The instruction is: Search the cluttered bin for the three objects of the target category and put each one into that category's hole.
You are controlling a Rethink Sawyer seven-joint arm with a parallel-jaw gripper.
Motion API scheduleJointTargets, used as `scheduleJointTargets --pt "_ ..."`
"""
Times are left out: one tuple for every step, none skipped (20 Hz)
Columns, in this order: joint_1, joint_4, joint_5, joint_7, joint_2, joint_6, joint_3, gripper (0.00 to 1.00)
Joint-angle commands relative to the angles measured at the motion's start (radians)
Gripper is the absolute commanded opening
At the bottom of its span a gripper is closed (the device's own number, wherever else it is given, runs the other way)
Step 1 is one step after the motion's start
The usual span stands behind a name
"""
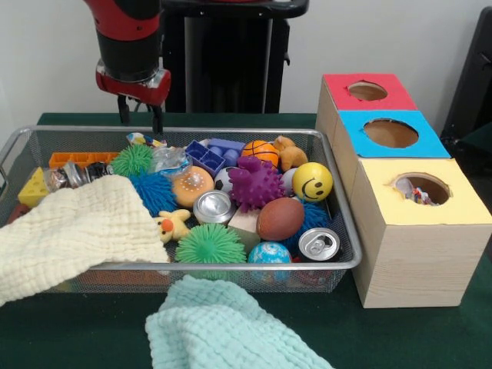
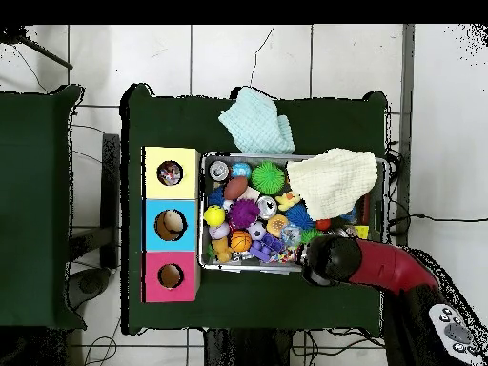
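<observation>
A wire-mesh bin [image 1: 338,261] is seen crammed with balls, cans and toys — partly draped by a cream cloth [image 1: 77,231]; beside it, three boxes [image 1: 407,231] with round holes are lined up — red, blue, yellow.

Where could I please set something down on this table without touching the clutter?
Free green table lies in front of the wire bin, left of the mint cloth. The bin is packed full, half under a cream cloth.

Glossy red arm [image 1: 131,38] with black band, red collar, thin dark pincer [image 1: 141,115] prongs.
</observation>
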Motion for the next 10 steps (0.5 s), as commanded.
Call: scheduleJointTargets --pt "0.005 -0.099 0.034 -0.079 0.005 0.130 0.107 1.00" --pt "0.004 -0.106 0.031 -0.084 0.009 0.135 0.110 1.00" --pt "0.004 -0.109 0.031 -0.084 0.010 0.139 0.111 1.00" --pt "0.003 -0.115 0.028 -0.087 0.014 0.143 0.113 1.00" --pt "0.002 -0.122 0.028 -0.088 0.020 0.149 0.114 1.00" --pt "0.001 -0.128 0.028 -0.089 0.027 0.155 0.116 1.00" --pt "0.000 -0.135 0.027 -0.090 0.033 0.161 0.117 1.00" --pt "-0.001 -0.138 0.024 -0.092 0.039 0.161 0.118 1.00" --pt "-0.002 -0.132 0.022 -0.090 0.041 0.154 0.118 1.00" --pt "-0.004 -0.126 0.021 -0.085 0.046 0.149 0.116 1.00"
